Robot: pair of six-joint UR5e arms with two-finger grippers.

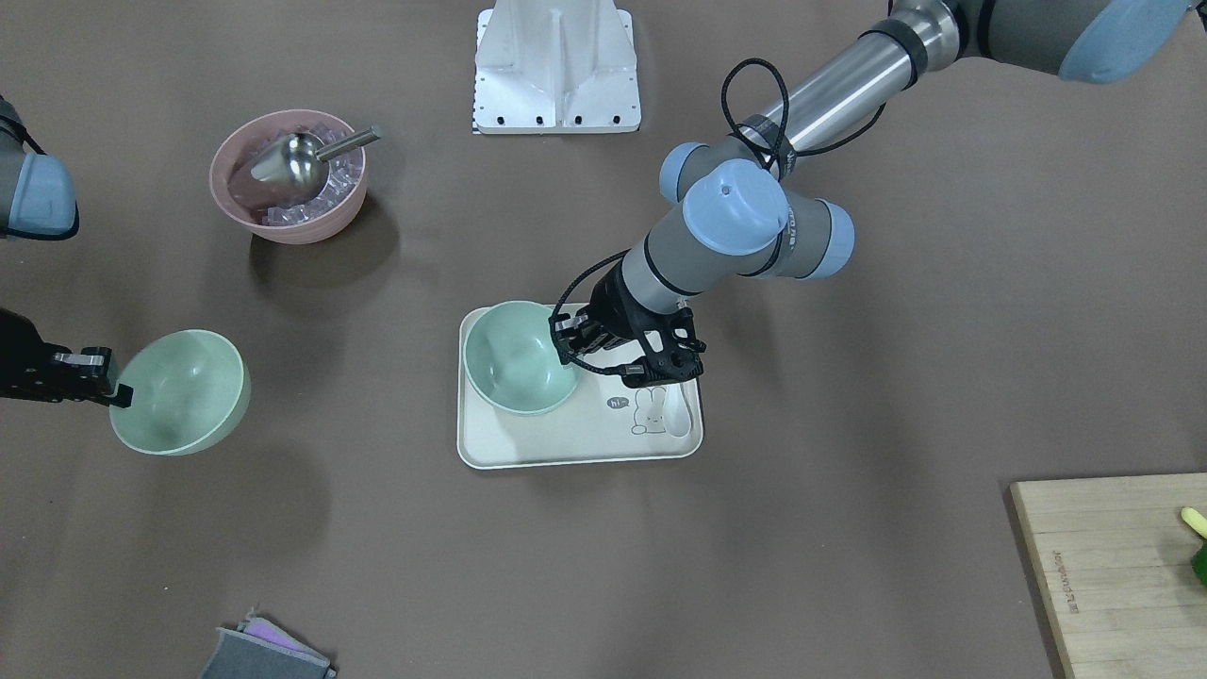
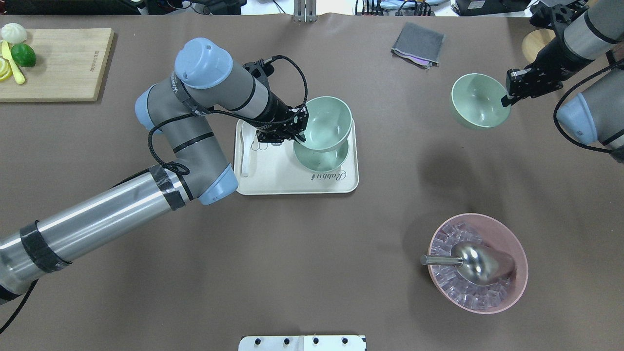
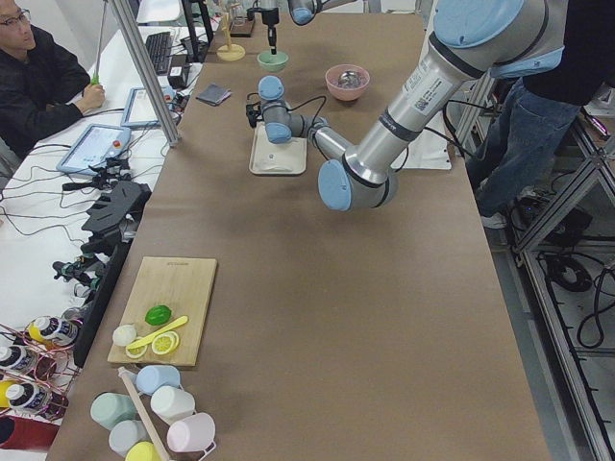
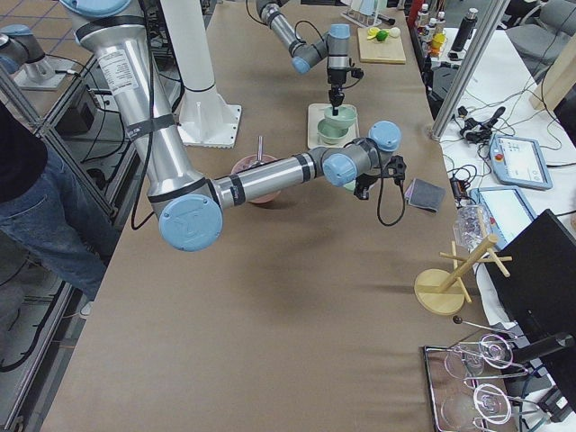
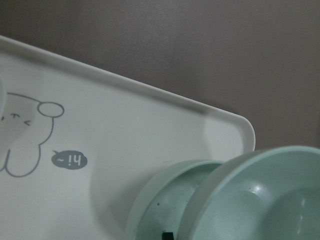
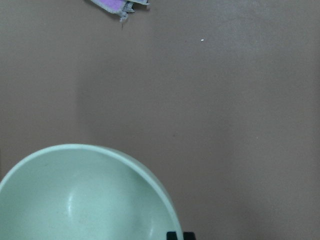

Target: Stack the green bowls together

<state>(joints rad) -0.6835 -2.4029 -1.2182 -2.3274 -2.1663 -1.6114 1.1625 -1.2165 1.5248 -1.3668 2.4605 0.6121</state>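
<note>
Left gripper (image 2: 297,132) pinches the rim of the upper green bowl (image 2: 326,122), smooth, matte, round, tilted. Directly beneath it: lower green bowl (image 2: 327,157) on rounded cream tray (image 2: 273,171). Right gripper (image 2: 507,100) clamps the third green bowl (image 2: 477,101) by its rim, lifted.

The raised green bowl (image 2: 324,122), the green bowl under it (image 2: 322,157) and the third green bowl (image 2: 477,100) are all showing smooth, matt plastic with only a faint sheen; the cream tray (image 2: 273,178) is looking like smooth satin plastic; the brown table cover (image 2: 312,273) is lying matt and faintly grainy; the pink bowl (image 2: 521,278) is reading matt, while the scoop (image 2: 480,263) in it is gleaming as polished metal over clear, glossy cubes (image 2: 456,292); the cutting board (image 2: 63,68) is showing pale wood grain.
</note>
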